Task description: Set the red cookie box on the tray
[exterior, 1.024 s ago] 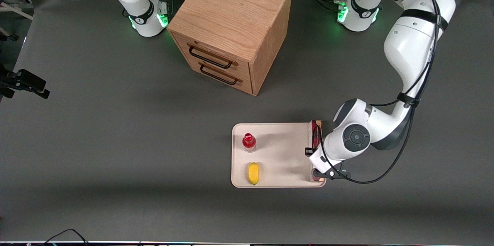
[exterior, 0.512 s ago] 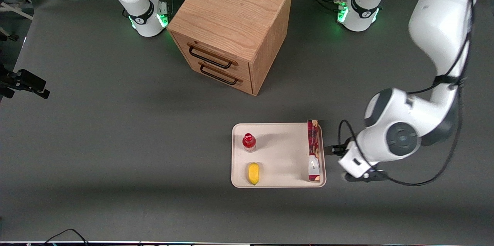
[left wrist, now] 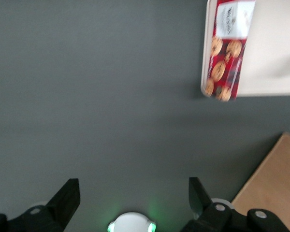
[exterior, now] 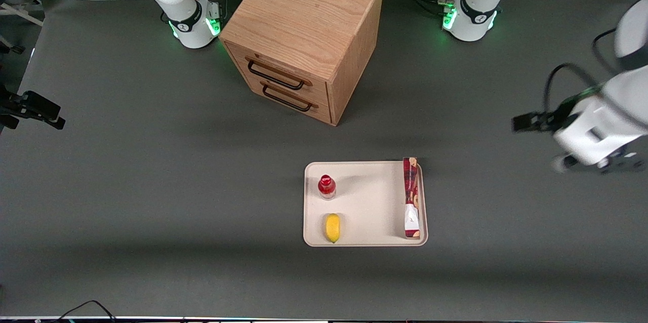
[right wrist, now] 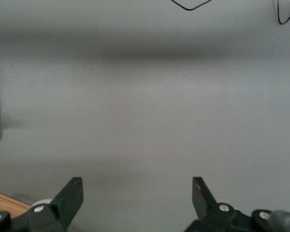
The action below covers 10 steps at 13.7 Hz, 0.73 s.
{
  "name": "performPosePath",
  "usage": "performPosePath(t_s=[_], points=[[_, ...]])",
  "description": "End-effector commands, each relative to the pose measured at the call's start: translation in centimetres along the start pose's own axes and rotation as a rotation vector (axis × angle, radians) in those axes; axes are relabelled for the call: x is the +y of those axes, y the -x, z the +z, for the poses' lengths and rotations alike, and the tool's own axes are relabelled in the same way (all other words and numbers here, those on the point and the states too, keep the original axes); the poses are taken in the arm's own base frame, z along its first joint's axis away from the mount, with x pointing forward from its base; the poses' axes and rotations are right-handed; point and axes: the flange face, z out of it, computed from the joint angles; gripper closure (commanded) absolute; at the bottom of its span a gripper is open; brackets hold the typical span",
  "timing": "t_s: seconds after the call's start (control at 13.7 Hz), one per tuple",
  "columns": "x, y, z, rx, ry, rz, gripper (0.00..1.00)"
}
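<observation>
The red cookie box (exterior: 411,197) lies on the cream tray (exterior: 369,201), along the short rim toward the working arm's end of the table. Its cookie-printed face shows, and the end farther from the front camera pokes slightly past the rim. In the left wrist view the red cookie box (left wrist: 227,58) rests against the edge of the tray (left wrist: 275,63). My gripper (exterior: 526,123) hangs high above the bare table, well off toward the working arm's end and apart from the box. The gripper (left wrist: 133,186) is open with nothing between its fingers.
A red-capped bottle (exterior: 326,186) and a yellow banana (exterior: 332,227) sit on the tray's end toward the parked arm. The wooden drawer cabinet (exterior: 304,34) stands farther from the front camera than the tray. The working arm's base (exterior: 471,14) is beside it.
The gripper has let go of the box, then risen and swung away toward the working arm's end of the table. The box has tipped to show its printed face and stays on the tray.
</observation>
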Motion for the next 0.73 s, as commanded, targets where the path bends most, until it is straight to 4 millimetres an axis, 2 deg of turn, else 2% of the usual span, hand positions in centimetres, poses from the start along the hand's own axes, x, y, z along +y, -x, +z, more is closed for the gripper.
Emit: performPosePath(t_s=[0.0,0.15,0.29,0.37,0.59,0.66], points=[[-2.3,6.2,-0.3,0.002,-0.019,0.028,0.00],[-2.1,9.2,0.4,0.020,-0.043,0.026,0.00],[-0.8,10.8,0.3,0.053,-0.059,0.042,0.00],[0.7,10.9,-0.6,0.064,-0.060,0.056,0.00],[0.3,9.7,-2.3,0.082,-0.041,0.075,0.00],[0.8,9.4,-2.5,0.085,-0.045,0.083,0.00]])
